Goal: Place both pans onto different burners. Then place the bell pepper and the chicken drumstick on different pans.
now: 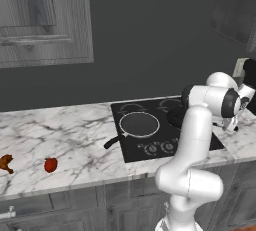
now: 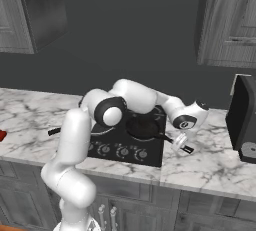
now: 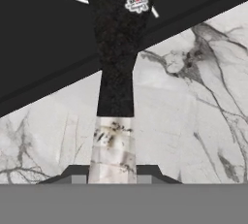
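One pan [image 1: 139,124] with a pale rim already sits on the near left burner of the cooktop [image 1: 150,147], its handle sticking out over the worktop [image 1: 75,135] to the left, so that pan looks placed. The second pan [image 2: 145,126] lies on the right half of the cooktop, over a right-hand burner as far as I can judge, and its thin handle [image 3: 116,72] runs out past the cooktop's right edge above the marble. The hand [image 2: 181,144] is low at that handle's end, jaws nearly closed; in the hand view the handle runs straight between the finger tips [image 3: 77,177], so it appears to grip the handle, though the contact itself is hard to see. This pan seems to be at the point of being set down or released. The food is untouched: the bell pepper [image 1: 50,165] rests on the worktop well left of the cooktop, and the chicken drumstick [image 1: 6,163] lies further left, near the picture's edge. Both still have to go onto separate pans.
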Robot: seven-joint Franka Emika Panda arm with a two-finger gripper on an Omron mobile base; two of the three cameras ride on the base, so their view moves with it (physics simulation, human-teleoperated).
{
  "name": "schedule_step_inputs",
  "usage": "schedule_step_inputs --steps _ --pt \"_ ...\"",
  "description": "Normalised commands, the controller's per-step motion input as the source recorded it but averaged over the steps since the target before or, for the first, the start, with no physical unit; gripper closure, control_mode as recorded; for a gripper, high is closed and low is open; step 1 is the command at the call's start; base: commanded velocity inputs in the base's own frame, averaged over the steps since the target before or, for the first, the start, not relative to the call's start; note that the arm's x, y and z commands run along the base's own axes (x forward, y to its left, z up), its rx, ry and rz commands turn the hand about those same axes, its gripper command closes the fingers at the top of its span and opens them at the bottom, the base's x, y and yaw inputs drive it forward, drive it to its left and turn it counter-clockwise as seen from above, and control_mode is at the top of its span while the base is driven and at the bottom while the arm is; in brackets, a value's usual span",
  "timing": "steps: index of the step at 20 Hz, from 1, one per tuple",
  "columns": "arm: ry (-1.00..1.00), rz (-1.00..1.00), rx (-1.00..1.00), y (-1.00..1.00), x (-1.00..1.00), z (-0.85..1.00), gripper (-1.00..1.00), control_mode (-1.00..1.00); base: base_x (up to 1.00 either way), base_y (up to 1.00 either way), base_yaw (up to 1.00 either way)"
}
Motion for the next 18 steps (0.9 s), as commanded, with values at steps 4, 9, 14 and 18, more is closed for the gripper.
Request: schedule_step_inputs --steps 4,9,14,18 --pt "0.00 0.04 0.00 -0.20 0.00 -0.15 1.00 -1.00 0.00 0.00 0.00" --pt "0.00 0.03 0.00 -0.09 0.00 -0.07 1.00 -1.00 0.00 0.00 0.00" --pt "0.00 0.00 0.00 0.00 0.00 0.00 1.00 -1.00 0.00 0.00 0.00" --pt "0.00 0.00 0.00 0.00 0.03 0.00 -1.00 -1.00 0.00 0.00 0.00"
